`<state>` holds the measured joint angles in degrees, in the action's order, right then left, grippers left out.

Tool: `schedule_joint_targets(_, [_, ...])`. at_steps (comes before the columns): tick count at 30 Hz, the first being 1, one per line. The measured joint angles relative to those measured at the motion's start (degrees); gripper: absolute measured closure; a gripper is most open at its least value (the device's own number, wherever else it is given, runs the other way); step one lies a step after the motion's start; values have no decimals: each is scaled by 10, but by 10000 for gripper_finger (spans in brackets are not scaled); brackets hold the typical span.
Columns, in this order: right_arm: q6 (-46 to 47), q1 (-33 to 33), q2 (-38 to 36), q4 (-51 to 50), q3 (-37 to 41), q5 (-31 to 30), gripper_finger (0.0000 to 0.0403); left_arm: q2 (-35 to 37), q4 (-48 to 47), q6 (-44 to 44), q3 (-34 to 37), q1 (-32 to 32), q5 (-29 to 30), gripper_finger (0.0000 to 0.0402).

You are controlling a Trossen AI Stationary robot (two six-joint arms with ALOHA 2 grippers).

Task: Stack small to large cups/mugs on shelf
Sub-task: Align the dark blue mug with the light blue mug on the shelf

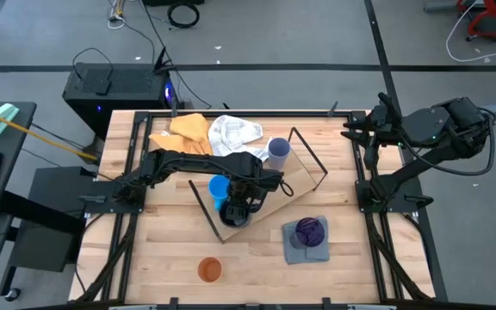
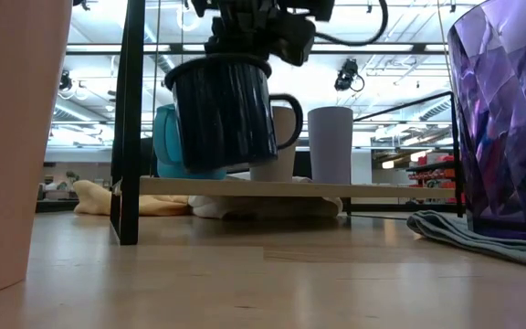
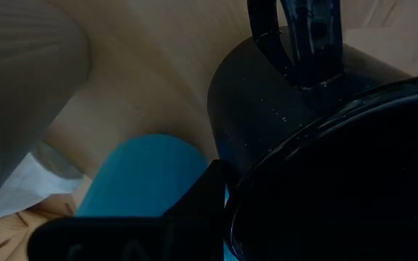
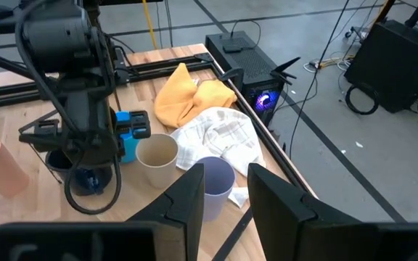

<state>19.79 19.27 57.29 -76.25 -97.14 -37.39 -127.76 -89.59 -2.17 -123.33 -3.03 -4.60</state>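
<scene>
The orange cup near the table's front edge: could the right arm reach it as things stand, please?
Probably not readily: the orange cup stands unobstructed, but the right tool waits folded at the opposite far corner.

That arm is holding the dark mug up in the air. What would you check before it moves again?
1. Left pincer shut on navy mug: ok.
2. Mug off the table, upright: ok.
3. Mug lined up over the shelf: ok.
4. Blue mug, beige cup and lavender cup standing on the shelf: ok.
5. Right pincer parked away, open: ok.
6. Purple cup and orange cup not shelved: not ok.
</scene>
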Motion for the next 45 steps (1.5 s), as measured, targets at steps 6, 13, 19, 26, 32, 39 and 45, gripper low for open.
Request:
schedule_joint_targets(6, [0, 0, 0, 0, 0, 0, 289, -8, -2, -2, 1, 0, -1, 379])
schedule_joint_targets(13, [0, 0, 0, 0, 0, 0, 289, -9, -4, -1, 1, 10, 3, 379])
schedule_joint_targets(19, [0, 0, 0, 0, 0, 0, 289, -9, -4, -4, 0, 10, 4, 379])
schedule_joint_targets(26, [0, 0, 0, 0, 0, 0, 289, -9, -4, -3, 0, 10, 3, 371])
schedule_joint_targets(32, [0, 0, 0, 0, 0, 0, 289, -9, -4, 4, 0, 9, -12, 375])
schedule_joint_targets(39, [0, 0, 0, 0, 0, 0, 289, -9, -4, 13, 0, 9, -17, 343])
schedule_joint_targets(45, [0, 0, 0, 0, 0, 0, 289, -9, -4, 17, 0, 9, -18, 314])
